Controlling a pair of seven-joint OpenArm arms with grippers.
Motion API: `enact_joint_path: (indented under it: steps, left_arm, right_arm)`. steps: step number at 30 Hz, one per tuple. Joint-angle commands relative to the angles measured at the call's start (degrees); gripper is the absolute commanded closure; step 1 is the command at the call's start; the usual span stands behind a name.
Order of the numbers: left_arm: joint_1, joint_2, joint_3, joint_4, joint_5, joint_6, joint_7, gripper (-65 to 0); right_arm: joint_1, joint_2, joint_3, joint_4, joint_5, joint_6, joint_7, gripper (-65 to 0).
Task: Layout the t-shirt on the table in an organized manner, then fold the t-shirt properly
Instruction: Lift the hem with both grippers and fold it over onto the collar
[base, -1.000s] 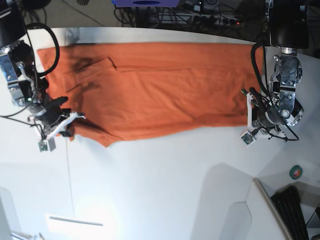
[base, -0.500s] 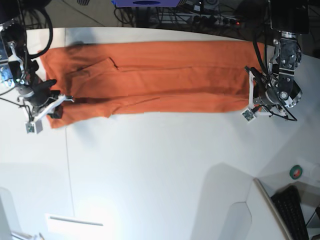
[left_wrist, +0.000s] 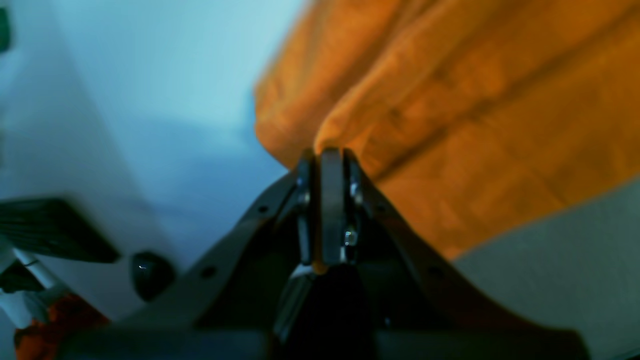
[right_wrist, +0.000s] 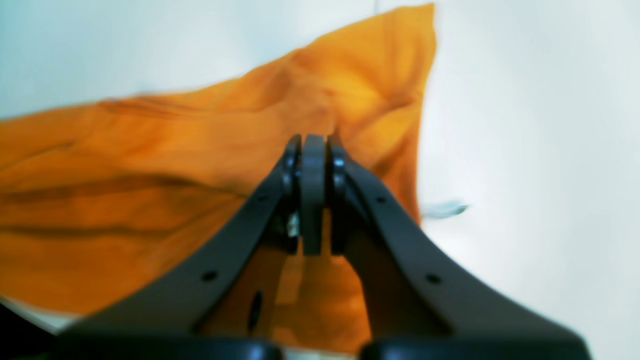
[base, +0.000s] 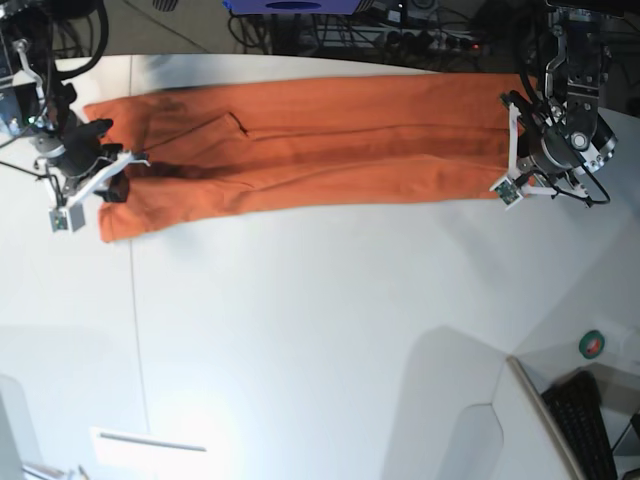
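On the white table (base: 320, 330), the orange t-shirt (base: 300, 150) has been drawn into a narrower band along the far edge, each end clamped by the left gripper (left_wrist: 325, 150) and right gripper (right_wrist: 314, 137), so the lengthwise fold seems underway.

Both end effectors moved toward far table edge; t-shirt (base: 300, 150) near half folded over, narrower.

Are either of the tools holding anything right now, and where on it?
Both. The left tool and the right tool are each shut on a fold at opposite ends of the t-shirt.
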Motion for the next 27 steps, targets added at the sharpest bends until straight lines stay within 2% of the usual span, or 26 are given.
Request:
enact_joint_path:
  steps: [1, 5, 10, 15, 27]
  left_arm:
    - [-0.6, -0.8, -0.5, 1.2, 0.5, 0.4, -0.2, 0.0]
    - [-0.3, -0.7, -0.5, 1.4, 0.8, 0.4, 0.1, 0.0]
    - [0.9, -1.2, -0.5, 5.3, 0.7, 0.4, 4.6, 0.0]
    - [2.4, -1.2, -0.3, 6.2, 0.9, 0.4, 4.8, 0.0]
    - [7.6, -1.3, 0.0, 5.9, 0.7, 0.4, 4.8, 0.0]
  right_arm:
    - [-0.1, 0.7, 0.0, 1.8, 0.2, 0.3, 1.1, 0.0]
    - [-1.6, -0.1, 0.1, 2.9, 0.2, 0.1, -0.4, 0.0]
    - [-3.2, -0.5, 0.2, 4.3, 0.2, -2.6, -0.4, 0.0]
    - [-5.7, -0.5, 0.1, 7.5, 0.2, -4.6, -0.4, 0.0]
    - [-4.9, -0.5, 0.1, 2.5, 0.2, -4.6, -0.4, 0.0]
